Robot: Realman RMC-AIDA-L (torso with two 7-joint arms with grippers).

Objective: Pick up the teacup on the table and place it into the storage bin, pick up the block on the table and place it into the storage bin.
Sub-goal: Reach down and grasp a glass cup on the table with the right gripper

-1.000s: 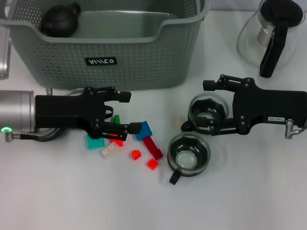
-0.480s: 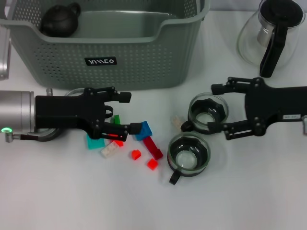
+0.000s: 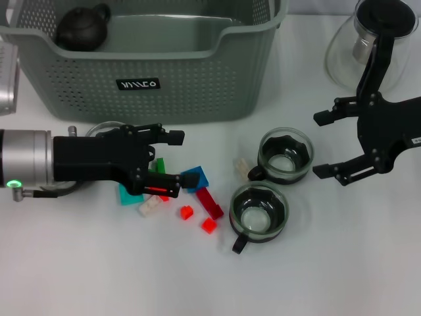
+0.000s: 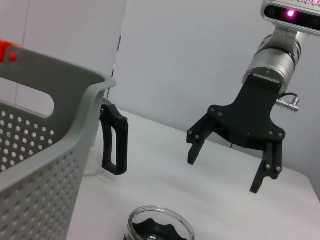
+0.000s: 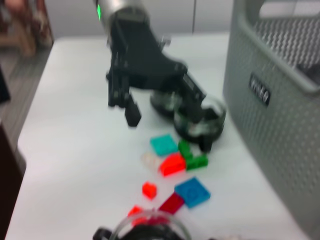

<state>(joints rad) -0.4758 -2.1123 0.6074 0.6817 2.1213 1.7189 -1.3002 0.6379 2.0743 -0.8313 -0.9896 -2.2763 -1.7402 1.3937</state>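
The left tool (image 3: 172,161) hangs low over the scattered blocks in front of the storage bin (image 3: 197,85), its fingers spread with nothing between them. One finger reaches toward the bin's near wall; the other ends beside the blue block (image 3: 195,178), and whether it touches the block cannot be told. Around it on the tabletop (image 3: 99,263) lie a teal block (image 3: 129,195), a green block (image 3: 160,164) partly hidden under the tool, a pale block (image 3: 150,206), a dark red bar (image 3: 210,202) and two small red blocks (image 3: 186,212), all close together.

The right tool (image 3: 327,145) sits to the right of the teacups, apart from them, its fingers wide open and empty; the left wrist view shows the same tool (image 4: 227,170) raised above the tabletop with both fingers splayed. The farther teacup (image 3: 285,155) stands upright just left of it, with a small cream-coloured piece (image 3: 242,166) beside its handle. The nearer teacup (image 3: 259,212) stands upright just in front of the first, its handle pointing toward the near edge.

The storage bin fills the far left of the scene and holds a dark round teapot (image 3: 82,27) in its far left corner. A glass teapot with a black handle (image 3: 371,46) stands at the far right, behind the right arm.
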